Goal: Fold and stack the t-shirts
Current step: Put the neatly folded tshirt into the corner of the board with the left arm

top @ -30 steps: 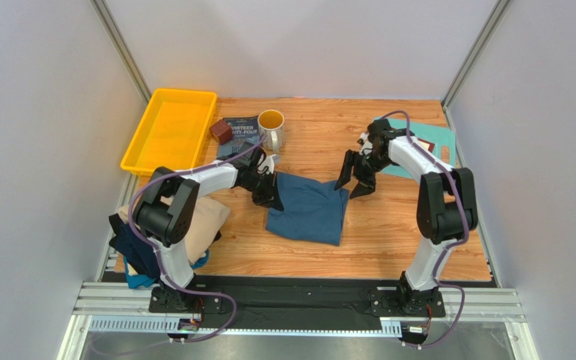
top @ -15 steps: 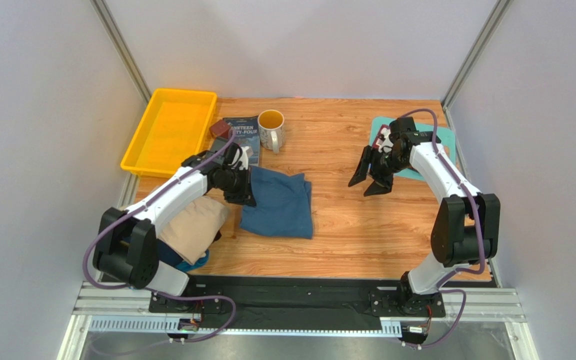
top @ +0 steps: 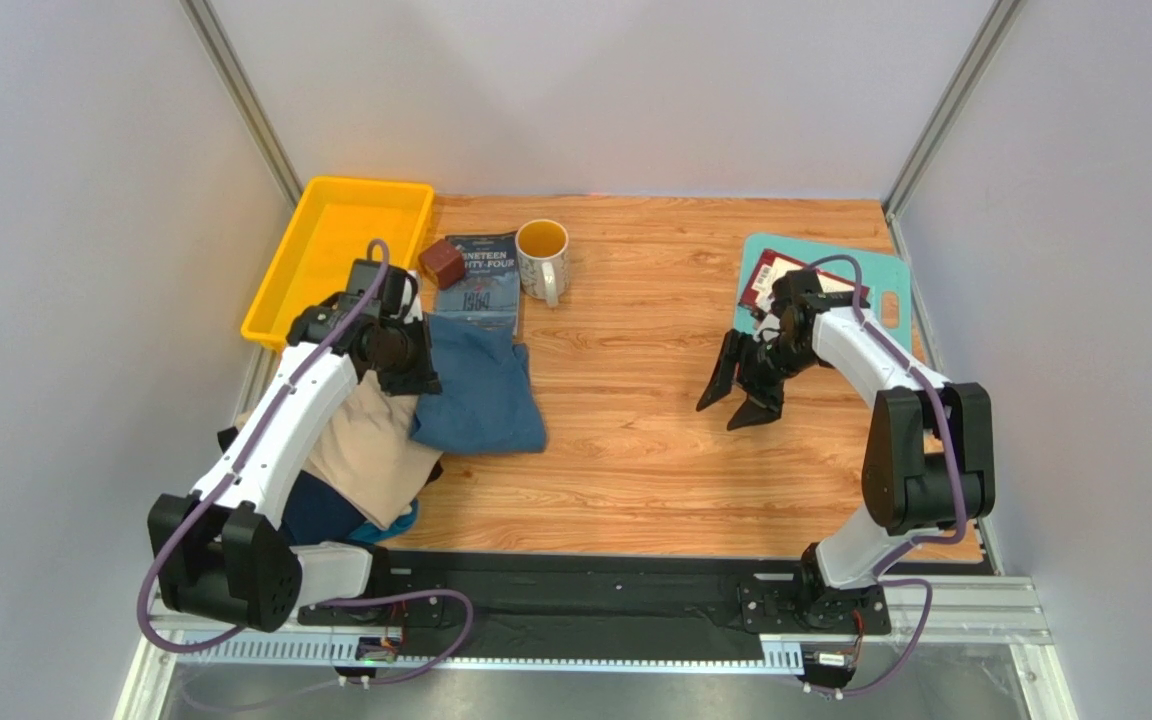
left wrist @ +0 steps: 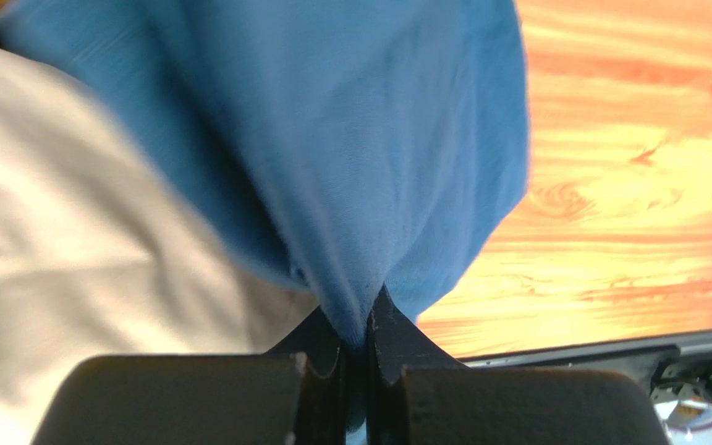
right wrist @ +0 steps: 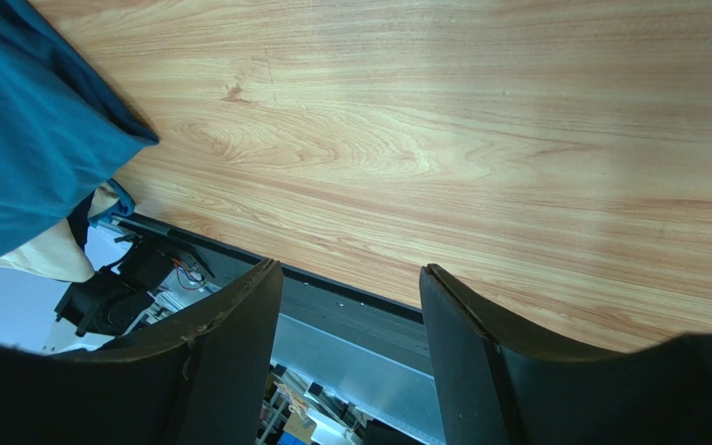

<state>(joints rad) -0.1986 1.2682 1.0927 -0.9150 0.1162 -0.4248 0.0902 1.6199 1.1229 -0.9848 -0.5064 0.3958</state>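
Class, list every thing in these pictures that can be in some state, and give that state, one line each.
blue shirt: folded, one edge pinched in the left gripper
beige shirt: folded, partly under the blue shirt
left gripper: shut on the blue shirt
right gripper: open, holding nothing
mug: upright
book: closed, lying flat

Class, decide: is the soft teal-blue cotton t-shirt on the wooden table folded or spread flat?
Folded: the teal-blue t-shirt forms a compact rectangle, no sleeves showing, its edge pinched in the shut left gripper.
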